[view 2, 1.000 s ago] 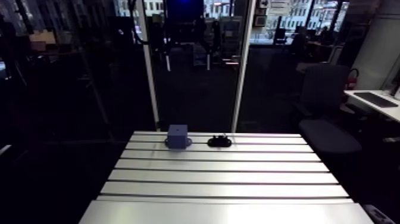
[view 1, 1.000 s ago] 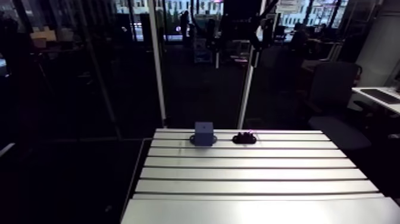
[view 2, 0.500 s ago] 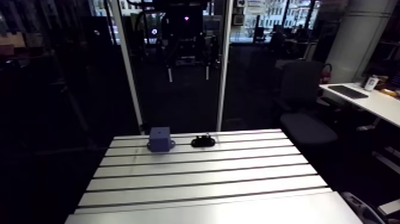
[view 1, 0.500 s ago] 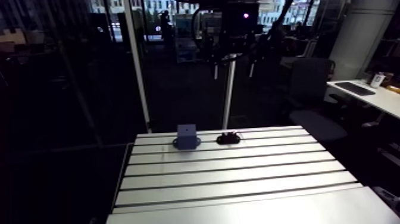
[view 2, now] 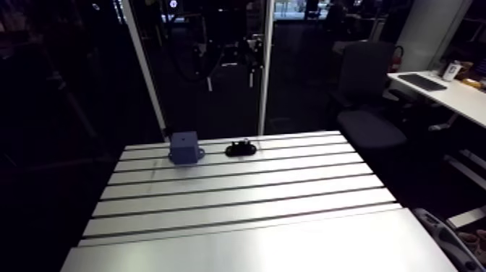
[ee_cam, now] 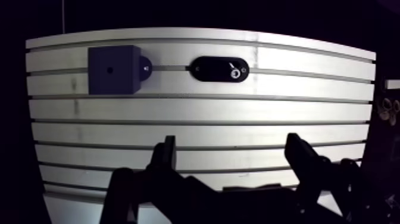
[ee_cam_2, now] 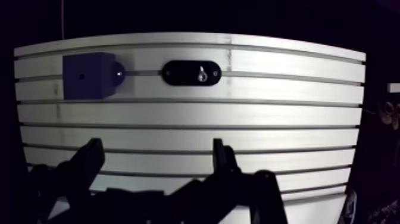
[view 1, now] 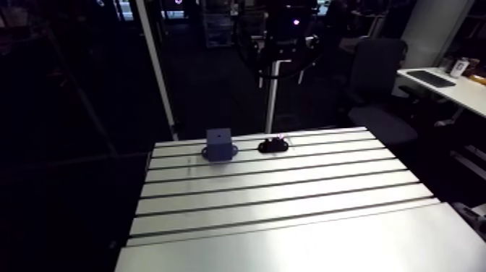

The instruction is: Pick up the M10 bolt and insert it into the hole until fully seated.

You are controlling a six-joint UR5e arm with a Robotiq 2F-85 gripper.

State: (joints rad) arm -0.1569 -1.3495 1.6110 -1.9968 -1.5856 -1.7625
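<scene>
The pincer (ee_cam: 235, 156) hangs above the slotted aluminium counter (ee_cam: 202, 110) with its two dark fingers (ee_cam: 168, 158) spread wide and nothing gripped; only bare counter shows in the gap between them. The M10 bolt (ee_cam: 236, 72) is well ahead of the pincer, several slots away and roughly in line with the gap. It shows as a small pale metal piece seated in a black oval holder (ee_cam: 208, 68), toward the holder's end that is farther from the block. Near that holder, on the same band of the counter, stands a blue-grey block (ee_cam: 113, 70), ahead of the pincer and off to one side, outside the line of the nearer finger. A small dark hole (ee_cam: 109, 70) marks the middle of the block's top face, and a rounded foot (ee_cam: 144, 68) with a bright spot on it juts from the block's base toward the holder; foot and holder are close but apart. In the arm view the block and the holder sit side by side close to the counter's far edge, and the pincer's fingers show there as pale upright tips above that edge.
</scene>
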